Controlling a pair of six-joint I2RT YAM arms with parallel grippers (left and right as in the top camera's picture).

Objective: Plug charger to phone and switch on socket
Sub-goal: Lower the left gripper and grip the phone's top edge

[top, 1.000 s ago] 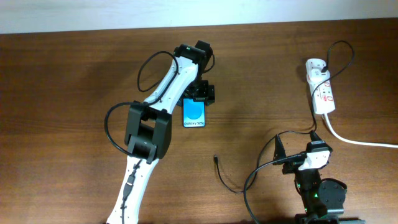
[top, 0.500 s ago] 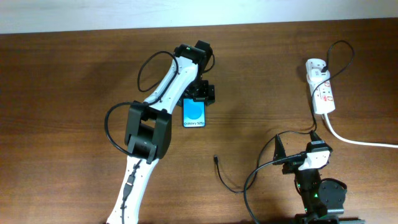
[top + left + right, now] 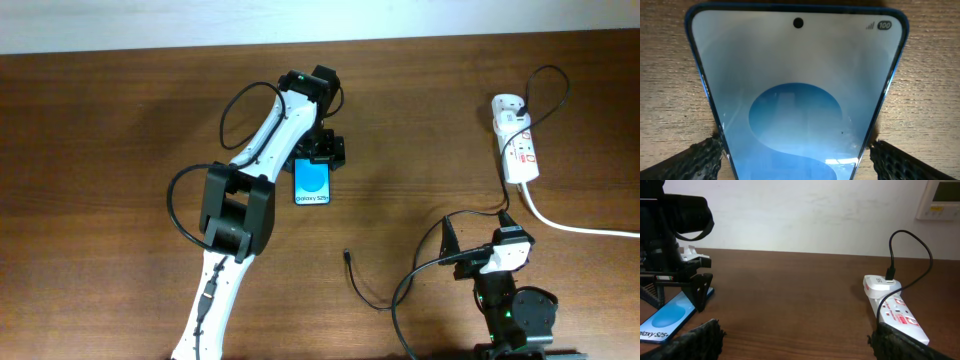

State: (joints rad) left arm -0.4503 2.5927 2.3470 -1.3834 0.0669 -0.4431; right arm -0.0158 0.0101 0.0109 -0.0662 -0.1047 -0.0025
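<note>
The phone [image 3: 313, 185] lies flat on the wooden table, blue screen up, with the "Galaxy" text at its near end. It fills the left wrist view [image 3: 800, 100] and shows at the left of the right wrist view [image 3: 665, 322]. My left gripper [image 3: 322, 152] is open and straddles the phone's far end, one finger close beside each long edge [image 3: 796, 150]. The charger's connector tip [image 3: 347, 255] lies loose on the table. Its thin black cable [image 3: 910, 237] is plugged into the white socket [image 3: 515, 150] [image 3: 895, 310]. My right gripper [image 3: 478, 240] [image 3: 795, 340] is open and empty, near the front edge.
The socket's thick white cord [image 3: 580, 225] runs off to the right edge. Thicker black robot cables [image 3: 175, 205] loop beside the left arm and the right base [image 3: 420, 275]. A white wall stands behind the table [image 3: 790, 215].
</note>
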